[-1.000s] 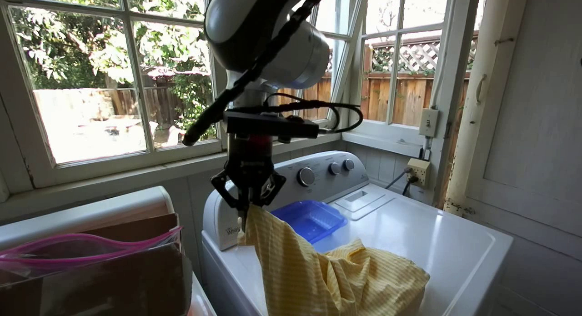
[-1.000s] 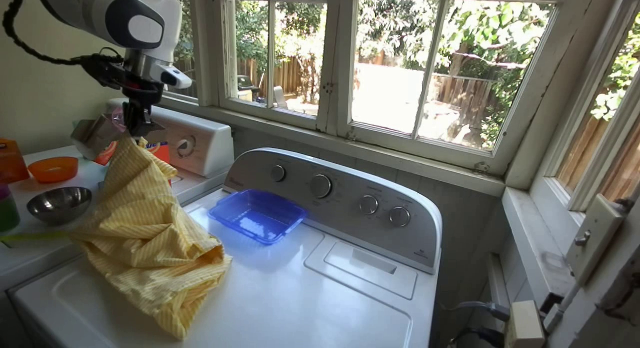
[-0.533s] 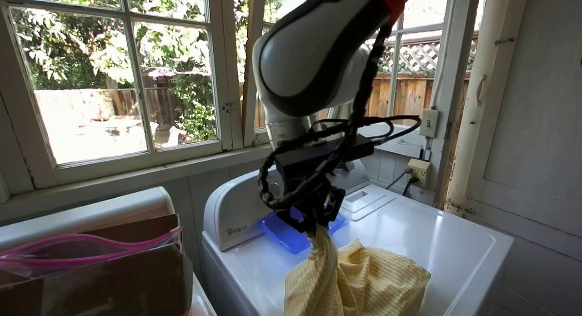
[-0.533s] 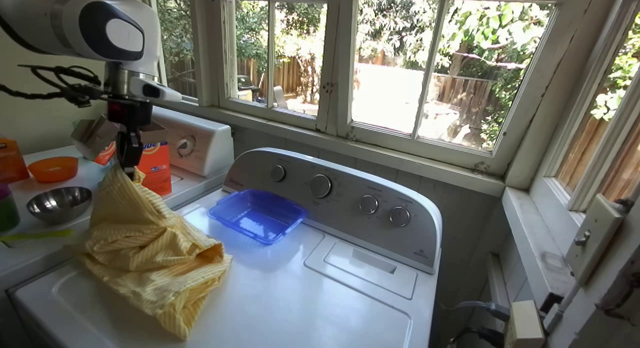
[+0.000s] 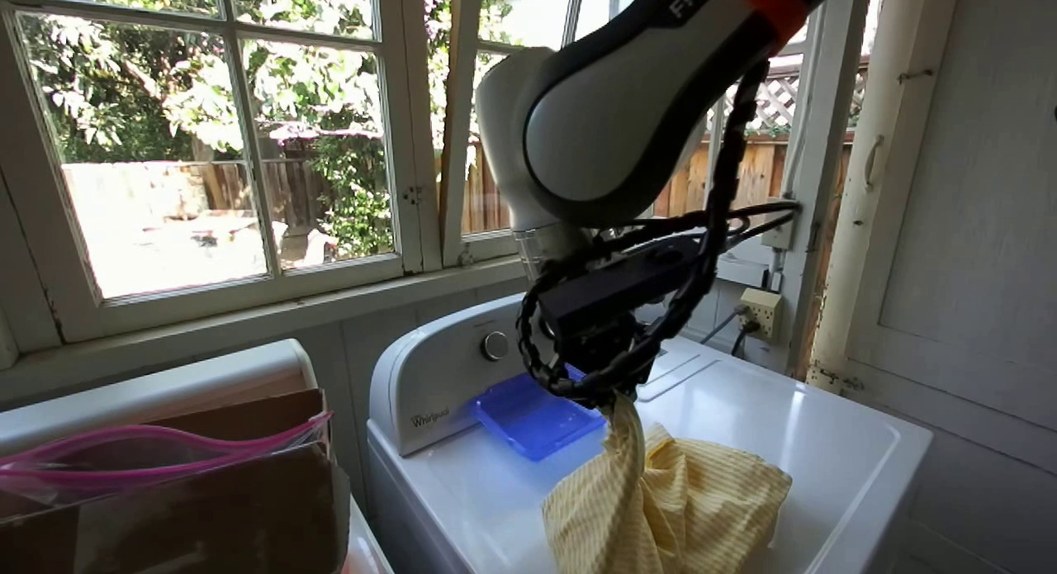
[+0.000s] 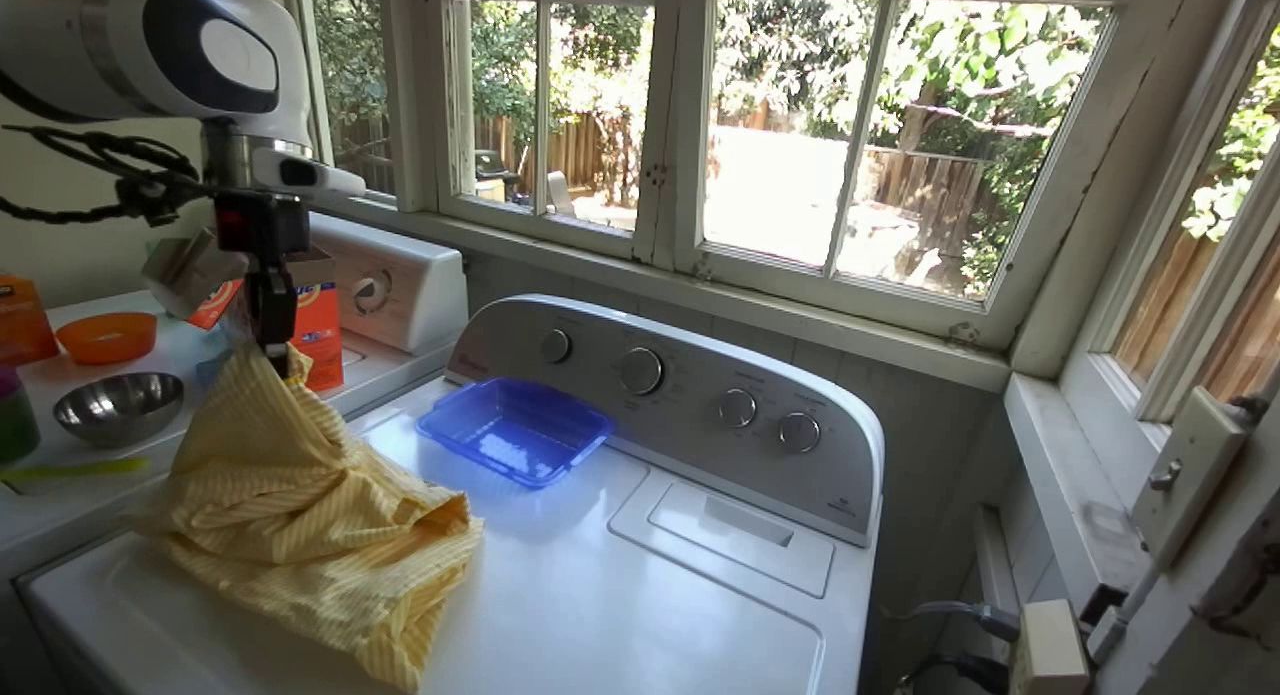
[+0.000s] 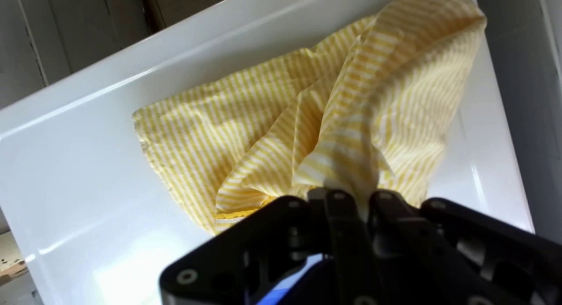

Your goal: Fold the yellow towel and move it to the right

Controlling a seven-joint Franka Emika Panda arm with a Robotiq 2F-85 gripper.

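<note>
Gripper [image 7: 363, 203] pinches raised peak of yellow towel [image 6: 315, 525]; in wrist view, fingertips [image 7: 340, 210] press gathered cloth from both sides. Rest of towel lies rumpled on white machine top [image 6: 600, 600], near edge facing neighbouring appliance [image 6: 420, 290], one fold reaching toward front corner there. Blue tray [image 6: 515, 430] sits by rear edge, just in front of control panel [image 6: 690, 425], apart from towel. On neighbouring appliance: steel bowl [image 6: 118, 410] near orange bowl [image 6: 107, 338].
</note>
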